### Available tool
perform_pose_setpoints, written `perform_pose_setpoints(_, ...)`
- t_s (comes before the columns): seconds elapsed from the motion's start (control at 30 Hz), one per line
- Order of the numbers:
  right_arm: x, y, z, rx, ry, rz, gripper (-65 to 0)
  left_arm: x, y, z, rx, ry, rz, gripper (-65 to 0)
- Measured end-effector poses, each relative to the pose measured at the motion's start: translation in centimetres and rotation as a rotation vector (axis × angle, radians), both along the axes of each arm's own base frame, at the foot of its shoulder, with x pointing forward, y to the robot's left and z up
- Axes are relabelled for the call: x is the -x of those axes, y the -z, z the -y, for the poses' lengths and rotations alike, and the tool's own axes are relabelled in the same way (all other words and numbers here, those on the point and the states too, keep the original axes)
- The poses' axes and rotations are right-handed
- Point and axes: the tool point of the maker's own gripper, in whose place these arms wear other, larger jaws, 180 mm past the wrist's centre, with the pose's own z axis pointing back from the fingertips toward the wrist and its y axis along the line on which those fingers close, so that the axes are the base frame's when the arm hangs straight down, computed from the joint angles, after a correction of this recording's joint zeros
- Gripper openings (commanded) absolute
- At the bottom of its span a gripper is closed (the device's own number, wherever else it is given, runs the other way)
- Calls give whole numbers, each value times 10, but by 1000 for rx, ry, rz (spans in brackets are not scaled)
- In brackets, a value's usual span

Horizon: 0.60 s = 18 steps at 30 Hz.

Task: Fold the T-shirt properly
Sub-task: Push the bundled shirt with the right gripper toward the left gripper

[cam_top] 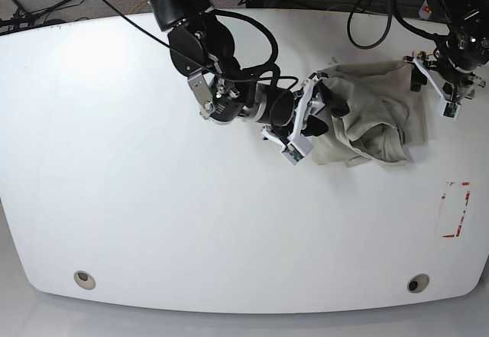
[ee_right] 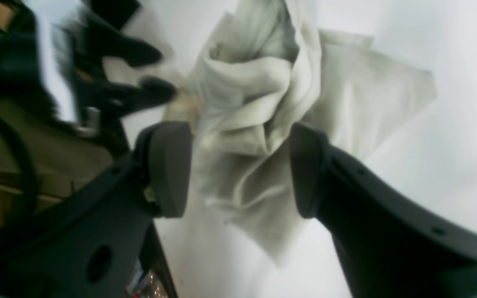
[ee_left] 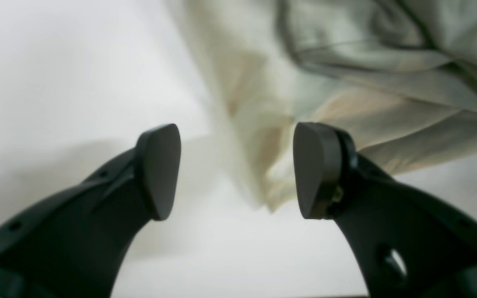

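The khaki-beige T-shirt [cam_top: 374, 115] lies crumpled in a heap at the back right of the white table [cam_top: 153, 199]. My right gripper [cam_top: 325, 117] is at its left edge, open. In the right wrist view the gripper [ee_right: 236, 167] has bunched folds of the shirt [ee_right: 255, 99] between its spread fingers. My left gripper [cam_top: 418, 74] is at the shirt's far right edge. In the left wrist view it [ee_left: 238, 171] is open, with a blurred corner of the shirt [ee_left: 379, 82] hanging between and beyond its fingers.
A red tape rectangle [cam_top: 456, 209] marks the table right of the heap, toward the front. Two round grommets [cam_top: 85, 279] [cam_top: 416, 283] sit near the front edge. Cables [cam_top: 367, 16] run along the back edge. The left arm [ee_right: 110, 95] shows blurred in the right wrist view.
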Motion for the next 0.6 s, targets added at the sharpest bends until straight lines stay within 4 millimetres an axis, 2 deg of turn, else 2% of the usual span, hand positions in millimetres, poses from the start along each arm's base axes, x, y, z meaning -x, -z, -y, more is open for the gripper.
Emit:
perform_pose_setpoints(0.13, -4, 5, -12, 30, -11, 0, -285, 12, -6, -21, -48, -38, -17, -258)
perform_pose_setpoints(0.37, -19, 1, -11, 6, 28, 29, -285, 27, -16, -42, -83, -91, -9, -258)
perform_pose_setpoints(0.6, -20, 25, -16, 35, 23, -17, -285, 40, -18, -55, -100, -133, -20, -258)
